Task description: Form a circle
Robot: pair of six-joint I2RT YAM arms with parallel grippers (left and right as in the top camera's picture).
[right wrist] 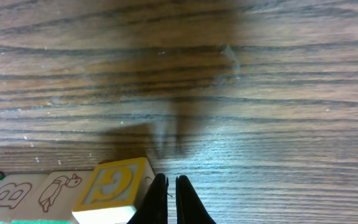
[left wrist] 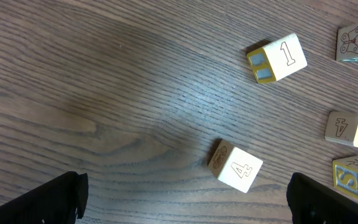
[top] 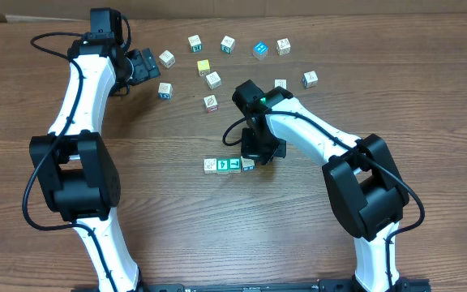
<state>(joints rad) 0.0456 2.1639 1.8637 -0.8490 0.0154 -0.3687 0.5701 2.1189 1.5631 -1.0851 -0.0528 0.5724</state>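
Four blocks sit in a short row (top: 223, 165) near the table's middle, so the circle is barely begun. The other blocks (top: 227, 45) lie scattered well apart, farther back. The right gripper (right wrist: 171, 198) has its jaws pressed together on nothing. Its tips are just beside the yellow lettered block (right wrist: 112, 185) at the row's end, perhaps nudging it, though contact is hard to confirm. The left gripper (top: 149, 65) hangs spread wide and empty near the block marked 4 (left wrist: 236, 168). The next move probably calls for squaring the end block up with the row and fetching more blocks. Bare table (top: 177, 235) lies open in front of the row, while the right arm crowds its right end.
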